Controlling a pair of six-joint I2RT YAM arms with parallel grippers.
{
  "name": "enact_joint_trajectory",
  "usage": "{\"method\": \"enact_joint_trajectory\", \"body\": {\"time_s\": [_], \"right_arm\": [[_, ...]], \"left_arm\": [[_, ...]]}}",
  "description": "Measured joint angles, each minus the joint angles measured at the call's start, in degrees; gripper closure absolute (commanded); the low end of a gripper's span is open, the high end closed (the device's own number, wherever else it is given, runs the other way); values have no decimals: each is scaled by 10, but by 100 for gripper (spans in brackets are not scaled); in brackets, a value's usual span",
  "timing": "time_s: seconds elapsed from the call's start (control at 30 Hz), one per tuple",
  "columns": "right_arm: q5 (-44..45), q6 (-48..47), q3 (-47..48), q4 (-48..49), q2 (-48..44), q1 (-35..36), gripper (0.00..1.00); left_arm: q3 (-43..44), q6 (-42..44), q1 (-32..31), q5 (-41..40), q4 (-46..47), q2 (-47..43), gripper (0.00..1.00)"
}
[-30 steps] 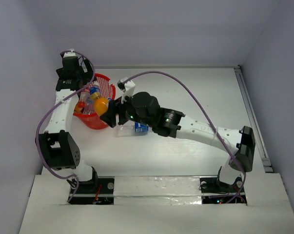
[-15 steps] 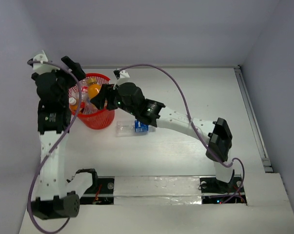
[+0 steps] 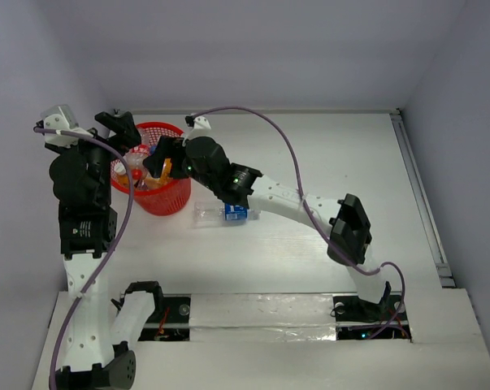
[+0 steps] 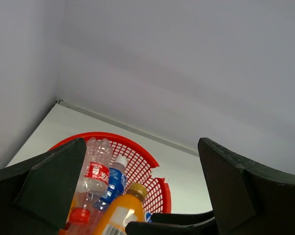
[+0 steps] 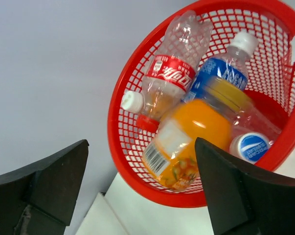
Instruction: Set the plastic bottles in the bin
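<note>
The red bin (image 3: 170,200) stands at the left of the desk (image 3: 326,146). In it are an orange bottle (image 5: 186,139), a red-label bottle (image 5: 170,73) and a blue-label bottle (image 5: 219,68). A clear bottle (image 3: 218,214) lies on its side on the desk just beside the bin. The right fingers (image 5: 49,181) hang spread wide and empty over the bin. The left fingers (image 4: 52,178), also wide apart and empty, hover at its left rim.
</note>
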Motion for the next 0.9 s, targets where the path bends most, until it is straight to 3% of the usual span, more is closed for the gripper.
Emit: {"method": "enact_joint_trajectory", "body": {"time_s": [0.13,0.23,0.27,0.37,0.4,0.43,0.53,0.57,0.63,0.67,0.77,0.9], "right_arm": [[10,-13,-9,0,-7,0,6],[16,-37,-68,12,-47,-3,38],[17,-46,-99,13,-69,-3,65],[4,-91,-206,30,-151,-14,94],[-7,-108,-242,32,-183,-22,94],[-19,-125,-272,34,-212,-33,93],[-81,-183,-342,34,-276,-74,68],[-105,-209,-359,26,-290,-90,47],[-144,-260,-374,7,-297,-108,27],[-162,-282,-380,-4,-294,-109,13],[-203,-350,-391,-32,-271,-103,0],[-227,-423,-385,-73,-211,-95,0]], "left_arm": [[-15,0,0,7,4,-6,1],[-26,0,0,10,8,-9,2],[-28,0,0,12,9,-10,2],[-40,0,0,14,14,-13,6],[-44,-1,0,15,16,-15,7],[-48,-1,0,16,20,-16,8],[-55,-3,0,26,30,-19,12],[-58,-5,1,31,35,-19,13],[-63,-7,2,39,40,-19,14],[-66,-9,3,43,43,-19,14],[-71,-10,3,49,46,-18,14],[-71,-11,3,54,52,-15,14]]}}
